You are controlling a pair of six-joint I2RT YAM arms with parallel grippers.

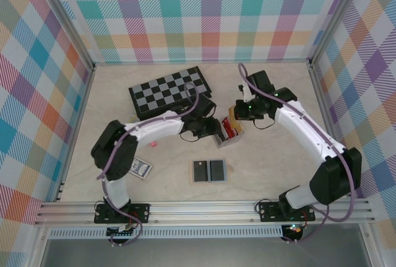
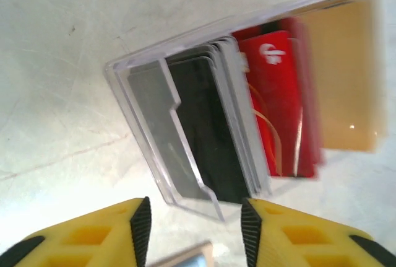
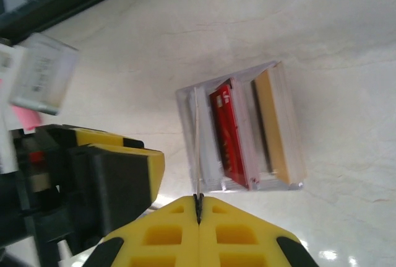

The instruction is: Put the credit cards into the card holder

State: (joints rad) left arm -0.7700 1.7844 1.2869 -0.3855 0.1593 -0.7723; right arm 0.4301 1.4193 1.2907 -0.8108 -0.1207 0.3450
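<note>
A pale worktop [image 1: 278, 161] walled in bright plaid panels, with two white robot arms reaching in from its near edge. The card holder [image 1: 224, 140], a small clear plastic box with upright slots, sits just right of the worktop's middle, in front of the right end of a chessboard [image 1: 168, 90] that lies toward the far edge. Standing in its slots are a black card [image 2: 204, 131], a red card [image 2: 278, 93] and a gold-orange card [image 2: 343, 75]. The right gripper [image 3: 198, 208] is pressed fully closed on what looks like a thin held card [image 3: 197, 149], seen edge-on as a fine pale line running from the fingertips toward the holder's left end; its colour cannot be told. The left gripper [image 2: 195, 230] is partly open with nothing in its grasp, its black pads either side of the holder's near corner but not touching it. A flat open wallet [image 1: 208, 171] lies near the front edge at centre, and a patterned playing-card pack [image 1: 141, 169] lies toward the front left. The step in hand appears to be seating the pinched card in a free slot. To do it well, keep the card parallel to the slot walls, lower it straight without tilting, have the left gripper steady the light box so it cannot slide or tip, and let go only once the card has bottomed out
</note>
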